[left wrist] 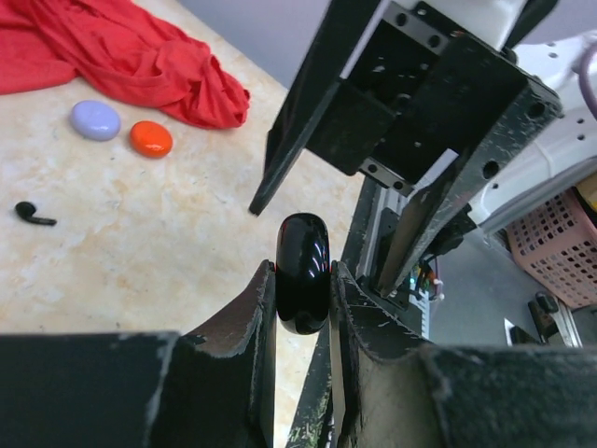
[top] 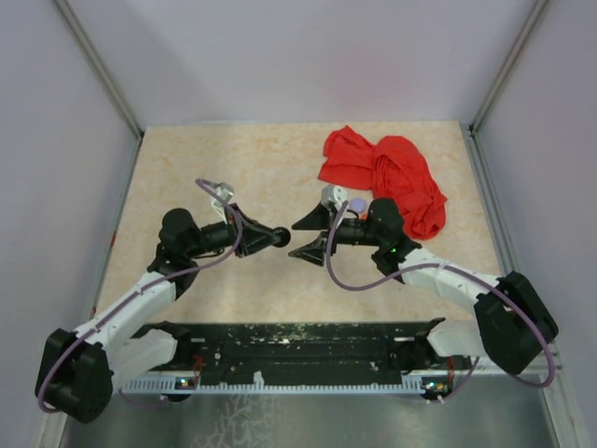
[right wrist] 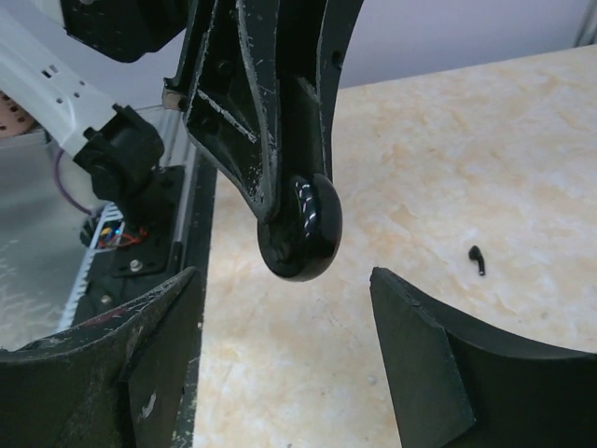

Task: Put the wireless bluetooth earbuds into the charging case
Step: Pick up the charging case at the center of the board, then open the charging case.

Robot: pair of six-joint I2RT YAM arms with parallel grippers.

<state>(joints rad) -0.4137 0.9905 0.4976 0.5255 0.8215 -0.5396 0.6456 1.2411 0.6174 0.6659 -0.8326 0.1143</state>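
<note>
Case, appearance: glossy black puck [left wrist: 303, 271] with a rounded rim and bright reflections on its shell.
Case, position: held off the table [top: 233, 159], between the two grippers.
Case, orientation: on edge, flat faces against the fingers, rim facing the right gripper [top: 300, 240]; long axis upright in the left wrist view.
Left gripper [top: 278, 237]: pinching the case by its flat faces.
Right gripper: fingers spread wide, facing the case, not touching it.
Earbud [left wrist: 33, 215]: tiny, black, flat on the table, well apart from the case.

Table [left wrist: 168, 243] bears cloth [left wrist: 121, 56], lavender disc [left wrist: 95, 119], orange disc [left wrist: 150, 138], earbud [left wrist: 34, 215].
</note>
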